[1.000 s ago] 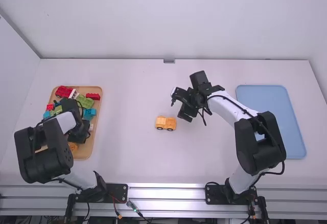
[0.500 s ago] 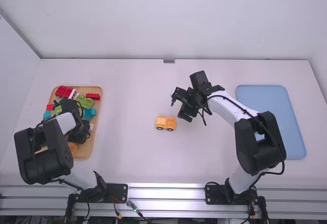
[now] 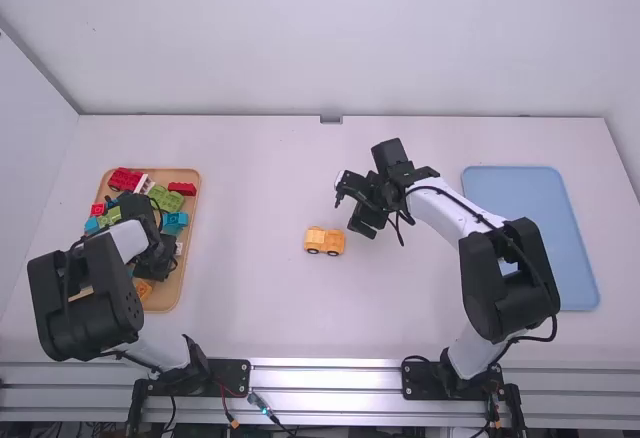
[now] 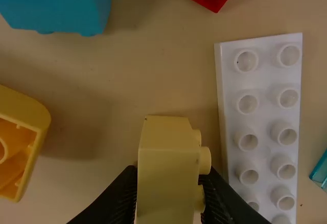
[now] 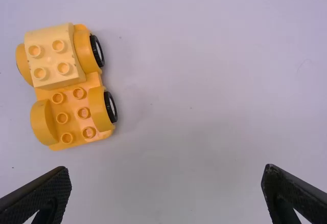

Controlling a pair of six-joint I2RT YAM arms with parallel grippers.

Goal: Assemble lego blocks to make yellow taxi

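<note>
Block [image 4: 168, 157], studs [image 4: 205, 160] sideways, is between left gripper's fingers, not yet pinched; best lifted straight past white brick [image 4: 266, 132], then righted for part-built taxi [image 5: 71, 100] on table [image 3: 260, 308]. Right gripper [image 5: 166, 168] spread wide, empty.

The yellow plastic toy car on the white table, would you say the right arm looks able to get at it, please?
Probably yes: the black right gripper hangs open close by the toy car, with nothing lying between them.

Yellow wheeled base [image 5: 73, 106] stands upright on the table [image 5: 204, 81], yellow block [image 5: 50, 60] mounted; pale-yellow block [image 4: 166, 185], studs sideways, is between left gripper's part-open fingers.
</note>
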